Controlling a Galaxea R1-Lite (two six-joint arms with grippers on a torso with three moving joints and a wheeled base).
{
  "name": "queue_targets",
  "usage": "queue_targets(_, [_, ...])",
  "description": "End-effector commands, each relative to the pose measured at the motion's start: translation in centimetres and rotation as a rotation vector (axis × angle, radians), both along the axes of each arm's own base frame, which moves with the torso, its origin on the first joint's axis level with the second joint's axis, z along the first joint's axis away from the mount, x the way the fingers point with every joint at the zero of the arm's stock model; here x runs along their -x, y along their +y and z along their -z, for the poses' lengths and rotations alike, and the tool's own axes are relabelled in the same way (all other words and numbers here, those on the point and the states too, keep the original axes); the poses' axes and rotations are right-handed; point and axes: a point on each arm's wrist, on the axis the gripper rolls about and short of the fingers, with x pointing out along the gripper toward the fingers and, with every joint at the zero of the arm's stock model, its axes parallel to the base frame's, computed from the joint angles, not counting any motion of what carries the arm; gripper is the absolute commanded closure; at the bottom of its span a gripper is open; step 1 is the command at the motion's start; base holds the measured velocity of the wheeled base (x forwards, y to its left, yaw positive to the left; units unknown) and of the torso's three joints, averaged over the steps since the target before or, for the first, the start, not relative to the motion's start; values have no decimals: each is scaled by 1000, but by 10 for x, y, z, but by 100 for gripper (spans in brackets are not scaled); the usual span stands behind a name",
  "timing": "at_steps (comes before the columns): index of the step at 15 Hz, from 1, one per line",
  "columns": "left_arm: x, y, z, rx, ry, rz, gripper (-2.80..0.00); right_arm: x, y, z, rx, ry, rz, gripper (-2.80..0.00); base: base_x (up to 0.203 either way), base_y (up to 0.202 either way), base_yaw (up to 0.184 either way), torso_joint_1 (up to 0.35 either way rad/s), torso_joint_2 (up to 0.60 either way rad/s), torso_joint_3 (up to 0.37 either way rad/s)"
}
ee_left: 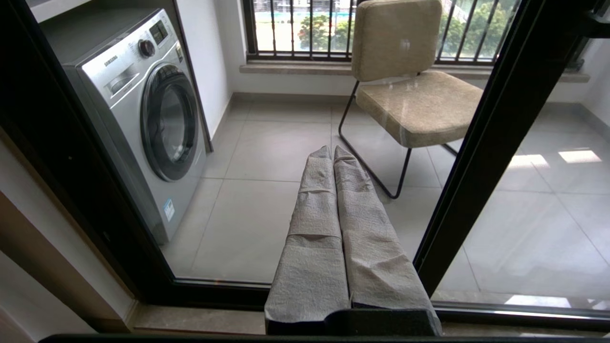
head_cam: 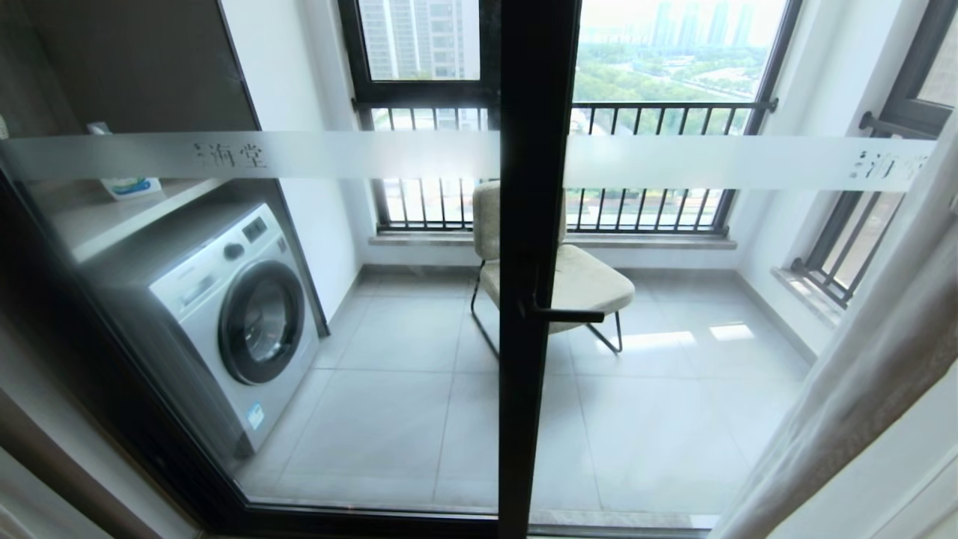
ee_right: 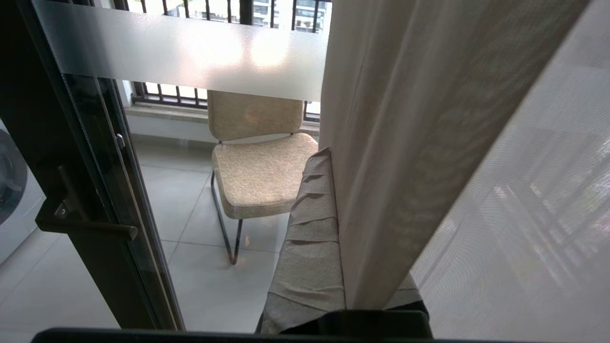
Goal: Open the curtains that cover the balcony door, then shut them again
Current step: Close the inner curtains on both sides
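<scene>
Beige curtains point(ee_right: 405, 143) hang aside, balcony door point(head_cam: 535, 262) bared — closing remains; right pincer point(ee_right: 329, 157) clenched on a curtain fold, left pincer point(ee_left: 333, 152) clenched empty.

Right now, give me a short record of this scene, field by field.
curtains: gathered at the right, off the glass
balcony door: uncovered; washing machine and chair visible behind its glass
left claw: shut, empty, pointing at the glass
right claw: shut, at the fabric's edge, which drapes over one finger; unclear whether it grips
</scene>
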Motion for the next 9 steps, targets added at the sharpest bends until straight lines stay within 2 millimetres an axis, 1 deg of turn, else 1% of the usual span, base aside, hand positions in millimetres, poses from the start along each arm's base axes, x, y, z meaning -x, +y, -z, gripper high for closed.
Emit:
queue_targets(1, [0, 0, 0, 1, -1, 0, 0, -1, 0, 1, 1, 4, 0, 0, 0, 191, 0, -1, 2, 2])
queue_targets(9, [0, 0, 0, 1, -1, 0, 0, -2, 0, 1, 2, 7, 0, 0, 0, 190, 1, 3, 2, 2])
